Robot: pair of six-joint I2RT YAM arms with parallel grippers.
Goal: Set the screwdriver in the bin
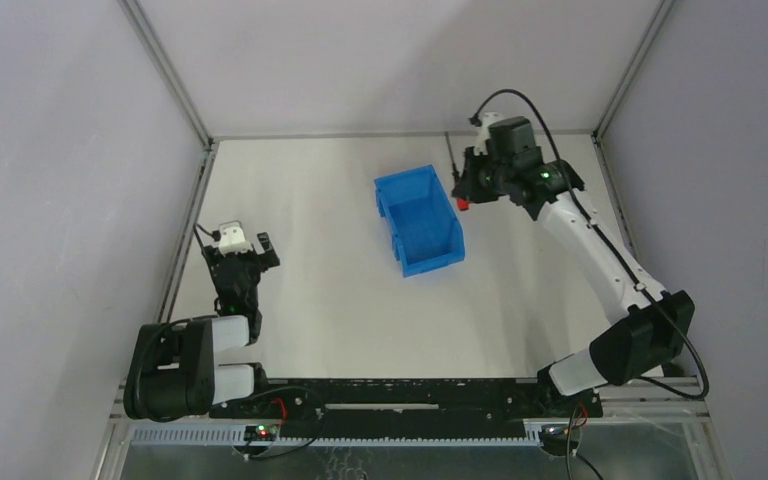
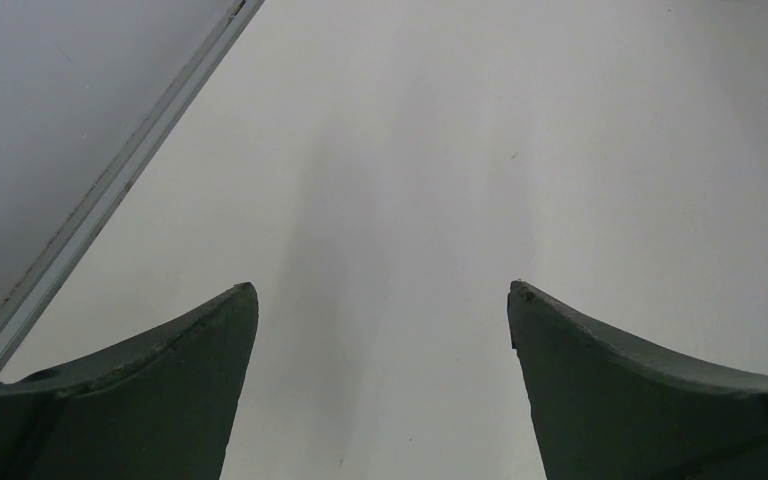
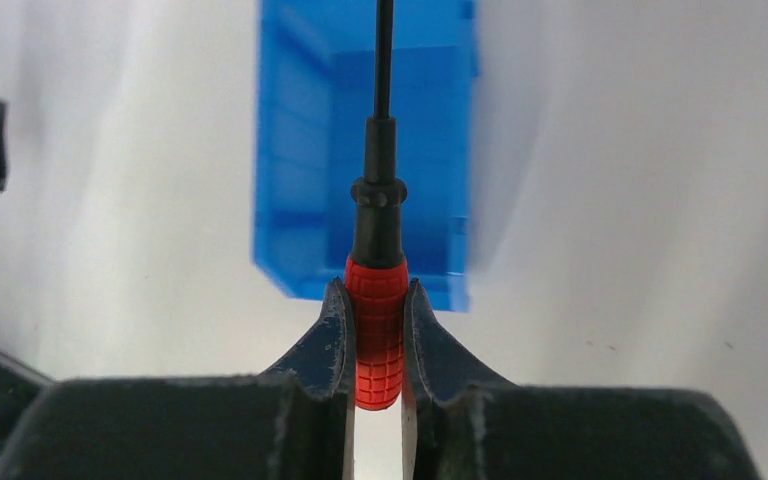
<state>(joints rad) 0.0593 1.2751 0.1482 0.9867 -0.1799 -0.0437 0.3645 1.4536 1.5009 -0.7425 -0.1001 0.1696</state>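
Screwdriver (image 3: 377, 330) sits pinched by its red handle in the right gripper's (image 1: 465, 190) jaws, just beside the blue bin's (image 1: 430, 262) right wall; the left gripper's (image 2: 382, 290) jaws gape wide over the table (image 2: 460, 150).

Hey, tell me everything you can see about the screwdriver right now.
The screwdriver is small and slim. It has a short red handle with a knurled, grippy-looking texture, a black collar, and a thin black shaft that runs out of the top of the right wrist view. The right claw is shut on the handle, one finger on each side, and nothing else touches it. In the top view it is held by the far right corner of the bin, not inside it.
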